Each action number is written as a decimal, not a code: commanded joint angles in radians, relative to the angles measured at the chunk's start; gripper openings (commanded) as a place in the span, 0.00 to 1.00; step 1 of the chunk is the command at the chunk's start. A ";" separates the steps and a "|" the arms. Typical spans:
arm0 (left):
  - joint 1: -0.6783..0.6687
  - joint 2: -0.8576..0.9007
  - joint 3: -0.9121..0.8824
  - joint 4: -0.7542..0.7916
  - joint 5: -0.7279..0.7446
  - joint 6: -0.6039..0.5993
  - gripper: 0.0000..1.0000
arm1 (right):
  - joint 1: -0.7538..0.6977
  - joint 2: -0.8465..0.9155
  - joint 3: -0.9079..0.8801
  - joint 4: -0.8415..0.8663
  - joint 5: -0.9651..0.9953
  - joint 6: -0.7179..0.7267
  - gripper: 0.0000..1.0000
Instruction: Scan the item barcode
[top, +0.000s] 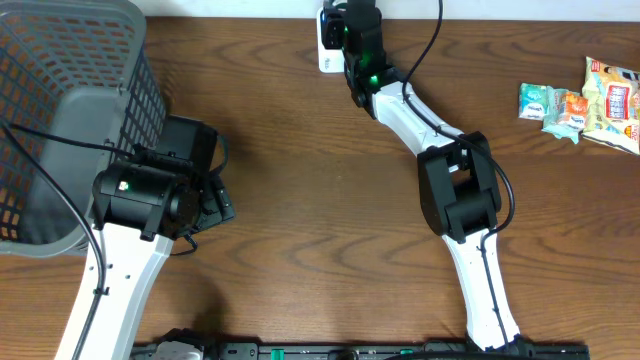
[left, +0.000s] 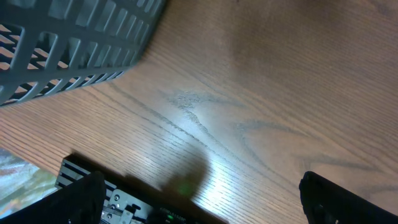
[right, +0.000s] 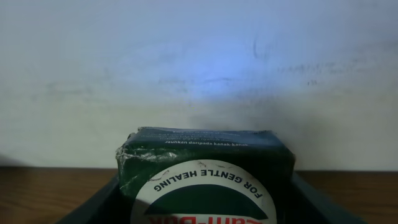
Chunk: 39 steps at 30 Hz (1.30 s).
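One item is in play, a small dark green box (right: 205, 155) with a round label (right: 204, 196) that reads "FOR GENTLE HEALING". It sits between the fingers of the right pincer (right: 208, 204), which is opening at the far edge of the worktop (top: 300, 200), facing a pale wall (right: 199, 62). From overhead the box itself is hidden under the wrist. A white object (top: 326, 45) lies just beside the pincer there; it may be the scanner, though I cannot tell. The box looks like light cardboard under a glossy film: stiff enough to keep its shape, but probably easy to dent if squeezed hard, and the film is likely a little slippery. I would judge the two long flat sides the best place to hold it, leaving the printed faces bare, since the barcode is not visible in these views and may be on a face turned away. A firm, moderate grip and slow turning of the wrist should suit it. The left pincer (left: 211, 205) is spread wide and holds nothing, hanging over bare wood near the basket (top: 90, 110). Counted: one green box, one grey mesh basket, two arms, and a small cluster of snack packets (top: 580, 100) at the right edge, three as far as I can make out, well apart from the box.
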 joint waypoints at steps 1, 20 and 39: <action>0.005 -0.002 0.000 -0.003 0.005 -0.013 0.97 | 0.006 -0.005 0.027 -0.002 0.008 -0.020 0.56; 0.005 -0.002 0.000 -0.003 0.005 -0.013 0.98 | -0.293 -0.348 0.027 -0.662 0.042 -0.019 0.62; 0.005 -0.002 0.000 -0.003 0.005 -0.013 0.98 | -0.591 -0.337 -0.011 -0.934 -0.430 -0.050 0.64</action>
